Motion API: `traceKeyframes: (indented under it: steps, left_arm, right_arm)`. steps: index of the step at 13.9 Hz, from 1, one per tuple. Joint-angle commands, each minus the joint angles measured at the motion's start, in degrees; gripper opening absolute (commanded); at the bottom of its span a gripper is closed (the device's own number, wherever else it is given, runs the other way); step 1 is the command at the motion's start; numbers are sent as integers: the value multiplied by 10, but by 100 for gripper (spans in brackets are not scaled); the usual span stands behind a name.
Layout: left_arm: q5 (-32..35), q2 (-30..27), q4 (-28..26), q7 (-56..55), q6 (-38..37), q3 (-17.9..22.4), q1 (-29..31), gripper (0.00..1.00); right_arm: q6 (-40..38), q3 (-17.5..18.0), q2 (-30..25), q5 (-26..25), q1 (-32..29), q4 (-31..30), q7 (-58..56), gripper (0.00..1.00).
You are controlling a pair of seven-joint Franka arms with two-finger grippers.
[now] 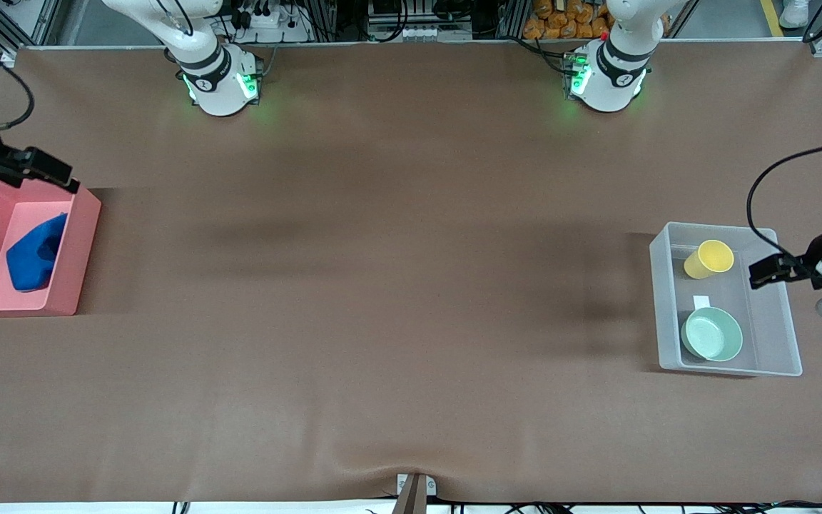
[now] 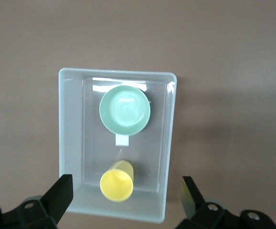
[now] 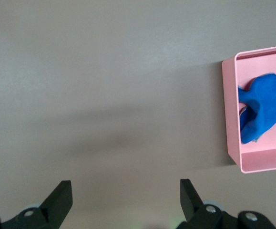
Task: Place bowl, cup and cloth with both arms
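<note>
A: Pink plastic first: a pink bin sits at the right arm's end of the desk, and the cloth lies crumpled inside it, a royal-blue heap against the bin's floor.

B: And the right gripper?

A: It hangs over the rim of the pink bin on the edge closest to the robot bases. Its own wrist view shows the two fingers spread wide with nothing between them, only bare brown desk below, and the pink bin with the cloth off to one side.

B: What lies toward the left arm's end?

A: A clear plastic bin. The cup stands upright in it, its yellow mouth showing. The bowl sits upright in the same bin, nearer the front camera than the cup, apart from it. A small white tag lies between them.

B: And the left gripper?

A: Over the clear bin's edge, beside the cup. From its wrist camera the fingers stand released and well apart, holding nothing, with the cup and bowl both below in the bin.
</note>
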Motion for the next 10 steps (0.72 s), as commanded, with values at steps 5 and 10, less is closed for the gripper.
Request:
traceKeyframes:
  steps: [5,10]
  left_arm:
    - [-53,-88,15,-29,-95,66,-92,100]
    - [-90,-134,-22,-38,-95,155,-189,100]
  right_arm:
    - [-23,-19,-1,-1,15,42,-60,100]
    - [-23,-19,0,-10,12,48,-59,100]
